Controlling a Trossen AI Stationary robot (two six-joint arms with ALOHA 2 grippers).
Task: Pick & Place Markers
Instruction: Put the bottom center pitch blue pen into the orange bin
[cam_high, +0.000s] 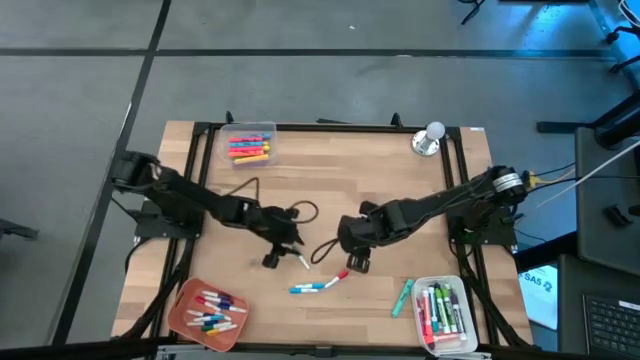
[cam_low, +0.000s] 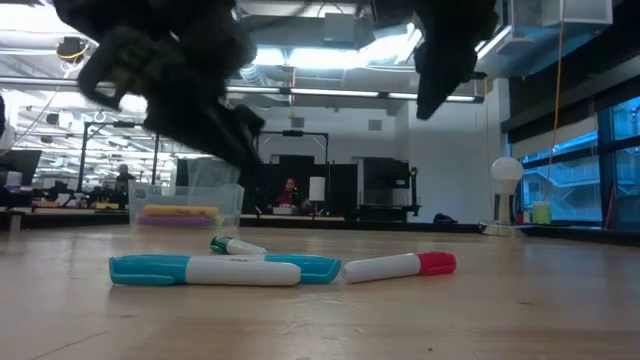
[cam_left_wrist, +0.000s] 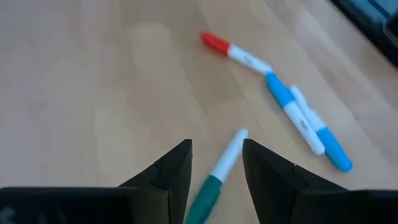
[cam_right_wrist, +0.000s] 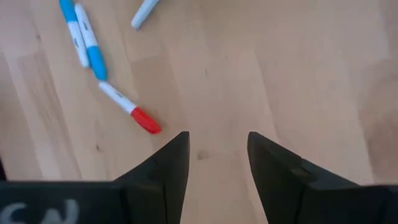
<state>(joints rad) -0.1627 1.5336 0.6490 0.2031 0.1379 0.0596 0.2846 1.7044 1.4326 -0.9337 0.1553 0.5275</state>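
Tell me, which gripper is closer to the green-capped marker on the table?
Left. The left gripper has the green-capped marker lying between its open fingers; the right gripper hangs apart, near the red-capped marker.

High view looked straight down, took in whole table (cam_high: 330, 190). Low view sat at tabletop height, faced level into room. Both wrist views looked down close at wood. All four shared red-capped marker (cam_high: 341, 276) (cam_low: 400, 265) (cam_left_wrist: 233, 51) (cam_right_wrist: 129, 109).
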